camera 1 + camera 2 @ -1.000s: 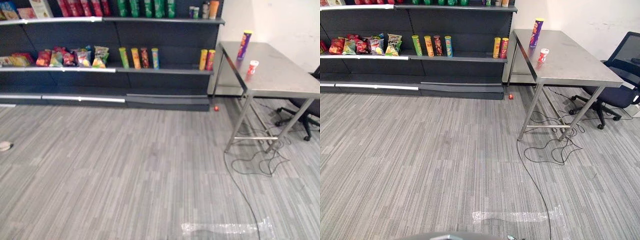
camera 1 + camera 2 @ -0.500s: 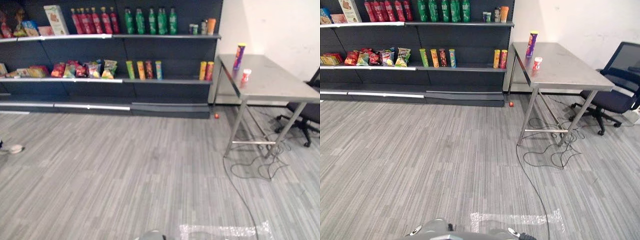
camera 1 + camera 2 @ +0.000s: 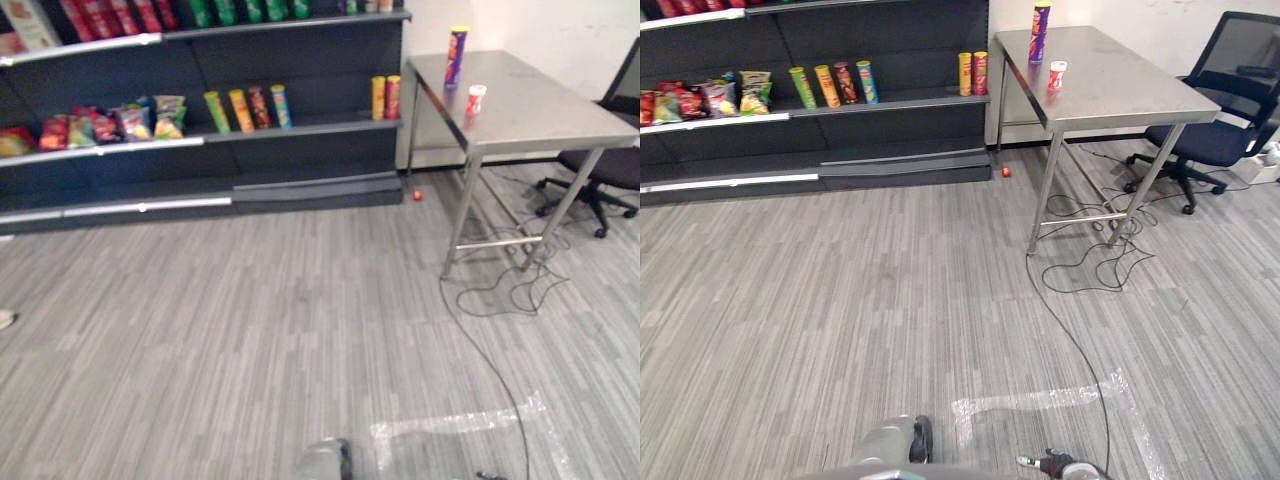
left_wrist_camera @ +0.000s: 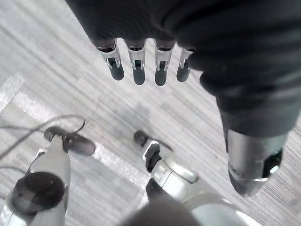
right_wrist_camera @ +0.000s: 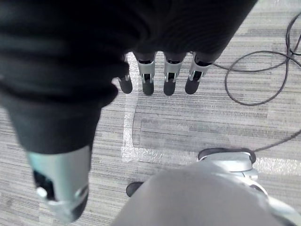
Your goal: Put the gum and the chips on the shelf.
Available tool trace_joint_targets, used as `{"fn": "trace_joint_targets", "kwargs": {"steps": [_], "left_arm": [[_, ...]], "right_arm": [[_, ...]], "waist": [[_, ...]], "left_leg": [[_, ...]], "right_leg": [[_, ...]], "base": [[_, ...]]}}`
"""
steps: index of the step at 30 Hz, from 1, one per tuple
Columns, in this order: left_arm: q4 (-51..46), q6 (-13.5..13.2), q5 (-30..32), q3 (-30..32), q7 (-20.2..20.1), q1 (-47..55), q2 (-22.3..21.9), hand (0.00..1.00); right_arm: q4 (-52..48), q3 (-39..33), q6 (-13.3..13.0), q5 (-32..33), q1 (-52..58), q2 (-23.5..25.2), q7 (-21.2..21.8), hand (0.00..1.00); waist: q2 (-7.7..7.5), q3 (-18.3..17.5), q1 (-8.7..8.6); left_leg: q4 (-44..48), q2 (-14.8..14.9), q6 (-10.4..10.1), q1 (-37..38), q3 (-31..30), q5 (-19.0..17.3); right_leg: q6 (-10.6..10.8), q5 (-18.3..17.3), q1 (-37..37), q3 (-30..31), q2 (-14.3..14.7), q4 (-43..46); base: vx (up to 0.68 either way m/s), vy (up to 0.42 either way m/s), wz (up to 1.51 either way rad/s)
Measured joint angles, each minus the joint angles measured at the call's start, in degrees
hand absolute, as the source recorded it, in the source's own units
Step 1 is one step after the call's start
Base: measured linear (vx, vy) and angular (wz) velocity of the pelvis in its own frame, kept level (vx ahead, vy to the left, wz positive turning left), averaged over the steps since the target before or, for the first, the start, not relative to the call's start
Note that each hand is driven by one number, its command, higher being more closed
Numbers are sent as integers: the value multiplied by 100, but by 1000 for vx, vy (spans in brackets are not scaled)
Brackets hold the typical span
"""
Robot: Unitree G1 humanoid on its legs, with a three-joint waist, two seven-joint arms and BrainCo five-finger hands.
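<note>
Camera has moved, both hands too; chips and gum stand on the table beside the shelf; left hand and right hand hang with fingers straight, empty; approach step, I judge; next calls for walking to the table.

Grey floor: open up to the shelf. Middle board: bare stretch between the four tall cans and the yellow-red pair. Right: steel table, office chair just past it. Small red thing at shelf foot.
</note>
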Motion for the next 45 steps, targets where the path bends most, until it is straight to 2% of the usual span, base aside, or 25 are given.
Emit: {"fn": "trace_joint_targets", "kwargs": {"steps": [3, 5, 6, 10, 12, 13, 14, 16, 17, 18, 19, 20, 22, 24, 25, 26, 29, 31, 35, 36, 38, 39, 41, 43, 45], "left_arm": [[51, -13, 67, -271, -110, 73, 124, 0], [48, -13, 70, -422, -116, 76, 152, 0], [42, -15, 81, -558, -188, 73, 189, 0], [36, -21, 245, -1095, -306, 25, 336, 0], [40, -19, 248, -1142, -319, 32, 340, 0], [43, -1, 248, -1180, -318, 33, 350, 0], [47, 45, 246, -1199, -324, 38, 354, 0], [48, 52, 246, -1366, -405, 49, 358, 0], [45, 52, 247, -1420, -446, 44, 373, 0], [47, 55, 250, -1488, -488, 29, 380, 0], [60, 59, 280, -1570, -476, -21, 369, 0], [176, 58, 287, -1634, -472, -65, 369, 0], [284, 75, 286, -1621, -504, -85, 371, 0], [302, 136, 291, -1598, -686, -78, 434, 0], [254, 181, 273, -1465, -908, -35, 513, 0], [180, 173, 284, -1157, -888, -42, 435, 0], [145, 182, 420, -595, -700, -34, 311, 0], [141, 214, 487, -361, -825, 21, 309, 0], [124, 162, 504, -418, -678, 37, 272, 0], [108, 60, 473, -441, -679, 15, 282, 0], [-28, -163, 379, -606, -718, 14, 361, 0], [-50, -205, 374, -713, -725, 8, 379, 0], [-94, -344, 256, -1061, -760, -45, 512, 0], [-102, -358, 200, -1074, -788, -52, 506, 0], [-123, -357, 176, -1074, -786, -52, 451, 0]], "right_arm": [[178, -141, 4, 2, 100, 84, 3, 0], [180, -417, -2, 9, 212, 87, 2, 0], [177, -607, 2, 13, 266, 103, 2, 0], [123, -1109, -5, 78, 386, 145, 0, 0], [86, -1341, -6, 89, 472, 154, -1, 0], [40, -1551, -10, 95, 513, 159, -1, 0], [-53, -1710, -10, 109, 553, 170, -5, 0], [-61, -1993, -8, 132, 640, 178, -7, 0], [-68, -2104, -8, 133, 668, 162, -5, 0], [-96, -2157, -14, 142, 659, 169, 0, 0], [-180, -2314, -48, 226, 642, 173, 5, 0], [-203, -2435, -47, 293, 658, 185, 6, 0], [-277, -2594, -46, 300, 723, 239, -11, 0], [-268, -2733, -32, 298, 824, 314, -22, 0], [-266, -2770, -35, 300, 954, 427, -27, 0], [-267, -2870, -27, 301, 1056, 416, -31, 0], [-318, -2621, 1, 298, 1070, 440, -16, 0], [-335, -2071, 13, 304, 1120, 403, -27, 0], [-319, -2366, 64, 289, 1066, 394, 20, 0], [-320, -2530, 78, 289, 1071, 434, 24, 0], [-313, -2605, 80, 299, 1098, 442, 24, 0], [-312, -2557, 75, 298, 1079, 414, 20, 0], [-278, -2632, 72, 352, 1010, 380, 12, 0], [-275, -2966, 66, 383, 1008, 425, 1, 0], [-272, -3070, 45, 520, 1050, 458, -7, 0]], "waist": [[0, -337, 43], [31, -377, 38], [41, -384, 61], [57, -382, 39], [21, -376, 58], [59, -374, 56], [66, -365, 24], [104, -346, -56], [111, -339, -58], [118, -324, -60], [187, -226, -91], [218, -174, -163], [262, -114, -289], [154, -78, -387], [-65, -101, -404], [35, -43, -319], [51, 0, -391], [4, 4, -506], [42, -38, -534], [19, -23, -535], [-8, -10, -441], [2, -6, -396], [-20, 5, -366], [-23, 9, -370], [-25, 9, -372]], "left_leg": [[-437, -82, 136, 313, 319, -147], [-619, -136, 197, 531, 372, -179], [-745, -151, 225, 740, 398, -197], [-929, -154, 222, 1136, 266, -195], [-1061, -164, 193, 1311, 236, -178], [-1349, -211, 123, 1534, 200, -137], [-1698, -316, 27, 1771, 112, -22], [-2316, -313, 82, 2190, -112, 140], [-2463, -299, 63, 2296, -141, 181], [-2533, -276, 20, 2393, -120, 188], [-2522, -187, -47, 2572, -125, 102], [-2461, -22, -153, 2733, -163, -35], [-2353, 272, -399, 2906, -305, -238], [-2345, 450, -604, 3020, -548, -365], [-2359, 388, -736, 3032, -721, -439], [-2064, 462, -999, 3051, -861, -586], [-1010, 626, -997, 2839, -840, -771], [-813, 950, -806, 2935, -748, -771], [210, 1117, -263, 2324, -1046, -332], [729, 1206, -307, 2037, -1144, -94], [2166, 1484, -134, 1520, -968, 898], [2637, 1533, -34, 1368, -874, 812], [3657, 1497, -30, 894, -369, 70], [3406, 1407, -137, 739, 55, -334], [2512, 1103, -335, 644, 273, -511]], "right_leg": [[264, 442, -364, 225, -9, 629], [433, 653, -427, 208, 15, 930], [654, 867, -508, 112, 44, 1335], [864, 1519, -712, -459, 71, 2013], [874, 1751, -696, -772, 26, 2054], [799, 1950, -714, -1194, -75, 2165], [754, 2178, -756, -1654, -231, 2335], [650, 2777, -912, -2343, -456, 2808], [628, 2979, -1060, -2417, -520, 3086], [441, 2202, -1382, -2566, -663, 3629], [397, 1407, -1705, -2701, -842, 4001], [438, 901, -2003, -2739, -967, 3973], [611, 527, -2352, -2583, -1070, 3302], [840, 647, -2566, -1950, -1241, 1952], [944, 707, -2540, -1434, -1487, 637], [1309, 1152, -2598, -1662, -1538, 645], [1030, 868, -2435, -1891, -1235, 732], [810, 467, -2193, -2280, -947, 907], [639, 363, -1864, -2421, -782, 646], [616, 369, -1758, -2512, -741, 606], [441, 335, -1185, -2435, -605, 232], [398, 311, -1089, -2365, -607, 172], [390, 307, -548, -2220, -762, -142], [389, 306, -78, -2214, -965, -389], [296, 220, 251, -2233, -1152, -479]], "base": [[377, 154, -41], [355, 127, -7], [213, 54, 0], [205, 10, 13], [85, -55, 16], [85, -63, 26], [63, -55, 38], [77, -155, 44], [80, -198, 17], [83, -164, -9], [109, -200, -6], [111, -214, 7], [185, -350, 40], [298, -395, 67], [447, -425, 61], [466, -399, 47], [401, -235, 16], [395, -237, 42], [315, -206, 21], [352, -143, 17], [366, -141, -15], [286, -69, -49], [298, -19, -37], [310, 69, 0], [244, 130, 10]]}}
